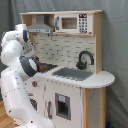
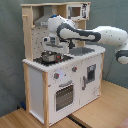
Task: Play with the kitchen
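The kitchen [image 2: 65, 80] stands right under me, its hob with a small metal pot [image 2: 49, 56] just below my gripper [image 2: 53, 44], sink beyond. Whether my fingers are spread or closed I cannot tell. I judge the play barely begun: nothing looks moved yet.

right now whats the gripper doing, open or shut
Gripper: over the pot on the toy kitchen; whether open or shut cannot be told.

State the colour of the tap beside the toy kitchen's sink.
Black; the tap shows best in the first exterior view.
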